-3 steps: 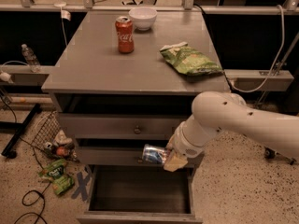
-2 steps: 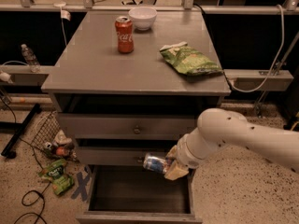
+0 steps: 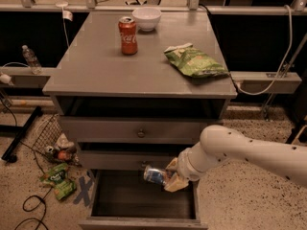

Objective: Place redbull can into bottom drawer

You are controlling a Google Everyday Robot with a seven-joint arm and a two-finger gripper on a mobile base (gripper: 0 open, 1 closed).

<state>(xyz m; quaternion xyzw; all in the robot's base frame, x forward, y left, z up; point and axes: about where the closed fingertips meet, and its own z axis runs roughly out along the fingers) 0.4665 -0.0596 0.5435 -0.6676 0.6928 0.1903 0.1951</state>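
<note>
The redbull can point(image 3: 154, 175), blue and silver, lies sideways in my gripper point(image 3: 169, 178), which is shut on it. The gripper hangs over the open bottom drawer point(image 3: 144, 198), near its back right part, just below the front of the middle drawer. The drawer's dark inside shows beneath the can. My white arm point(image 3: 240, 152) reaches in from the right.
On the grey cabinet top point(image 3: 96, 71) stand a red Coca-Cola can point(image 3: 127, 35), a white bowl point(image 3: 147, 17) and a green chip bag point(image 3: 195, 61). Two shallower drawers with knobs point(image 3: 140, 133) sit above. Litter and a wire basket point(image 3: 53, 147) lie on the floor at left.
My gripper has moved down and slightly left with the can, from beside the middle drawer front to over the open bottom drawer.
</note>
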